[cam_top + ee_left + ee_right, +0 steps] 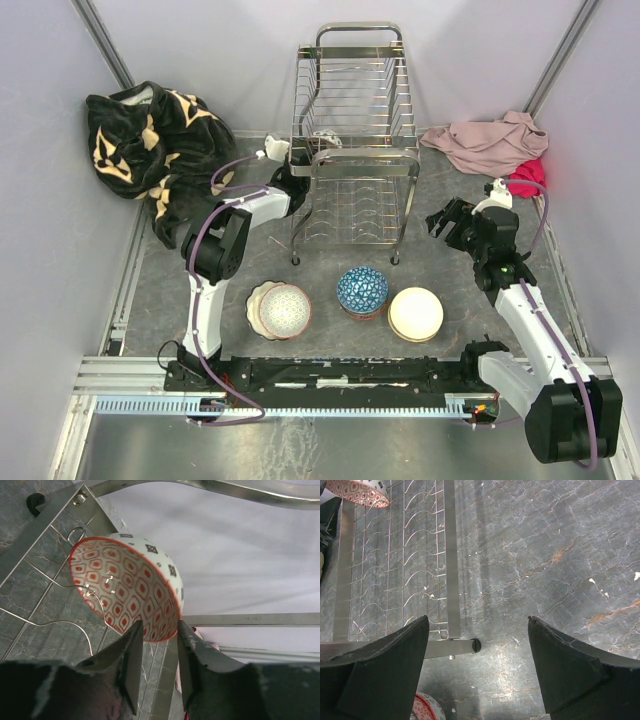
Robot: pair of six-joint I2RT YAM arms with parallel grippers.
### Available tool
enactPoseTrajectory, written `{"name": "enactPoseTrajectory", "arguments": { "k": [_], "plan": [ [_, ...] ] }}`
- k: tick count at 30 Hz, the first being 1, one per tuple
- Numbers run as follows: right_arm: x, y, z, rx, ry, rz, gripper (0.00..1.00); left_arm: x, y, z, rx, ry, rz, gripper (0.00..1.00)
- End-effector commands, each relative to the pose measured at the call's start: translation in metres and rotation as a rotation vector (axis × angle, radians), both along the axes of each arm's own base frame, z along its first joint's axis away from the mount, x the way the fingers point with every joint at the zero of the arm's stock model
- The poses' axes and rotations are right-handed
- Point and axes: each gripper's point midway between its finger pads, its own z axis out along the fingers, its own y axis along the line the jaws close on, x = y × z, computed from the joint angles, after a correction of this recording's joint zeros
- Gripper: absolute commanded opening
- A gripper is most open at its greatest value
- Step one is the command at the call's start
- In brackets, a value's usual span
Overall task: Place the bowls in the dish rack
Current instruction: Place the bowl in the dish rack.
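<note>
Leaning on edge among the wires of the tall two-tier chrome dish rack (355, 120), the red-and-white patterned bowl (125, 590) lies straight ahead of the left claw (159, 624), whose jaws stand slightly apart astride its lower rim. The right claw (477, 622) hangs wide apart and empty beside the one rack. At least six bowls in all: one is racked and the rest sit on the grey marbled table (420, 265). A second red patterned bowl (288, 308) overlaps a cream scalloped bowl (258, 300) nearer the left arm. A blue patterned bowl (362, 290) sits in the middle, and a plain cream bowl (415, 313) is nearer the right arm.

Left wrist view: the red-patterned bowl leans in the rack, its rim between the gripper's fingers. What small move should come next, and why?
Probably open the left gripper wider, then pull straight back. The red-patterned bowl leans on the dish rack wires with its rim between the jaws; pulling away while pinching could drag it out.
</note>
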Motion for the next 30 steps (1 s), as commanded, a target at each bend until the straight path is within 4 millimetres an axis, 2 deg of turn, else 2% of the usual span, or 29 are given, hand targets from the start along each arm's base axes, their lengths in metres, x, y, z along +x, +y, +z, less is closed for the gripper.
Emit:
{"name": "enactPoseTrajectory", "arguments": {
  "k": [1,5,10,15,17,21,27,30],
  "plan": [
    [0.007,0.001,0.032,0.014,-0.086,0.001,0.88,0.009,-0.003,0.011,0.069,-0.019,-0.013,0.45],
    [0.007,0.001,0.031,0.015,-0.085,0.004,0.88,0.014,-0.005,0.017,0.100,-0.022,-0.024,0.50],
    [0.008,0.002,0.031,0.017,-0.083,0.005,0.88,0.011,-0.004,0.024,0.127,-0.031,-0.038,0.51],
    [0.007,0.001,0.030,0.014,-0.078,0.002,0.88,-0.001,-0.002,0.035,0.157,-0.027,-0.093,0.54],
    [0.007,-0.001,0.028,0.009,-0.070,-0.008,0.90,-0.009,0.005,0.038,0.191,-0.013,-0.110,0.57],
    [0.010,-0.004,0.022,-0.005,-0.046,-0.024,0.91,-0.024,0.035,0.034,0.263,0.020,-0.137,0.63],
    [0.009,-0.011,0.020,-0.034,-0.031,-0.048,0.93,-0.024,0.096,0.036,0.243,0.048,-0.199,0.65],
    [0.008,-0.015,0.017,-0.052,-0.022,-0.064,0.94,-0.044,0.120,0.045,0.262,0.058,-0.205,0.66]
  ]
}}
